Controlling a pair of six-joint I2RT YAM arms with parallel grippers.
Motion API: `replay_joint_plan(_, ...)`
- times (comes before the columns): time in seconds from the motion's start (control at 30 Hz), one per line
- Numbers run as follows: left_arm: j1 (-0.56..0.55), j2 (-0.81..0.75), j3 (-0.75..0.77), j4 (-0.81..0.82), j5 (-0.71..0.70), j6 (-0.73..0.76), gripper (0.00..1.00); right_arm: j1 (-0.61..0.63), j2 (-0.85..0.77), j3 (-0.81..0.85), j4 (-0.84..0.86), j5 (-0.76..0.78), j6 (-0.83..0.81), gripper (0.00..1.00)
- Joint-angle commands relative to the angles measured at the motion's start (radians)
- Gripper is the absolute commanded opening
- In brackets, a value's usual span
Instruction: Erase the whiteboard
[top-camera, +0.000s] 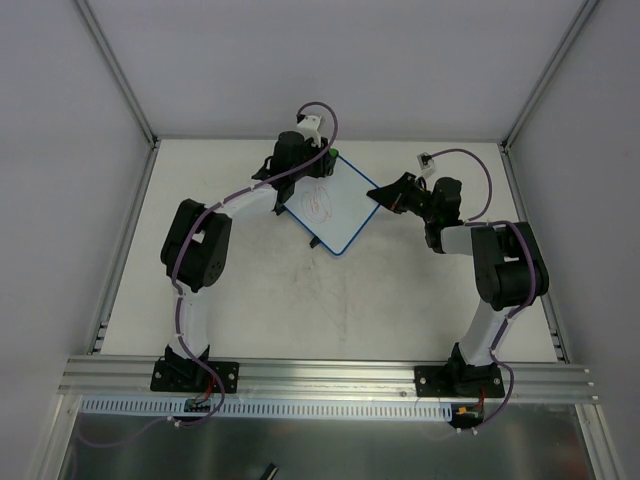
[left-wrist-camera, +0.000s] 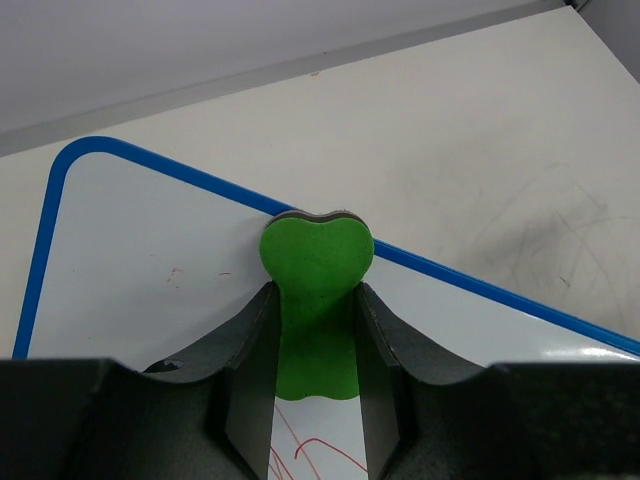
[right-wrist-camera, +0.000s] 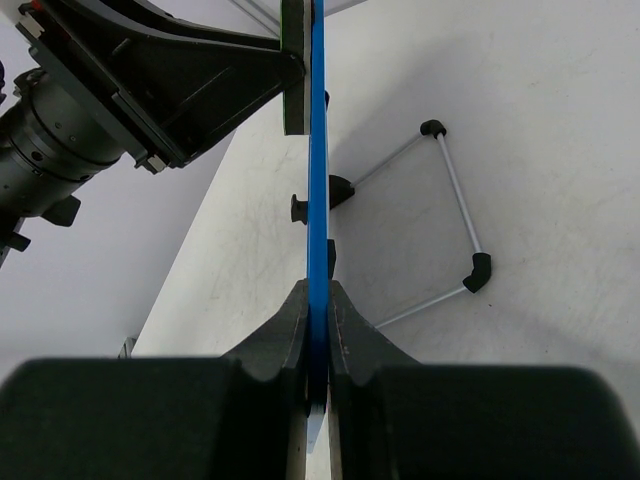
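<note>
ok, right gripper (right-wrist-camera: 318, 300) pinches the whiteboard (top-camera: 345, 215) rim at the table's (top-camera: 300, 300) far middle, left gripper (left-wrist-camera: 315, 295) clamps the green eraser (left-wrist-camera: 316, 250), so I'd press flat and sweep down over the red scribbles (top-camera: 318, 203).

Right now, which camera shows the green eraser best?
The left wrist view: the green eraser fills the middle, pinched in the left gripper with the whiteboard behind it. The top view shows only a tiny green speck; the right wrist view shows just a green edge.
</note>
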Motion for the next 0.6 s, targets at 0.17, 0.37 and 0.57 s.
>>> replay_joint_plan(0.17, 0.068, 0.007, -0.021, -0.065, 0.026, -0.155, 0.00, 0.012, -0.043, 0.002, 0.103, -0.034, -0.044, 0.00)
replay_joint_plan(0.37, 0.137, 0.000, -0.079, -0.061, 0.003, -0.283, 0.00, 0.012, -0.041, 0.000, 0.108, -0.034, -0.039, 0.00)
replay_joint_plan(0.57, 0.152, 0.006, -0.099, -0.100, -0.086, -0.315, 0.00, 0.014, -0.036, 0.002, 0.112, -0.034, -0.038, 0.00)
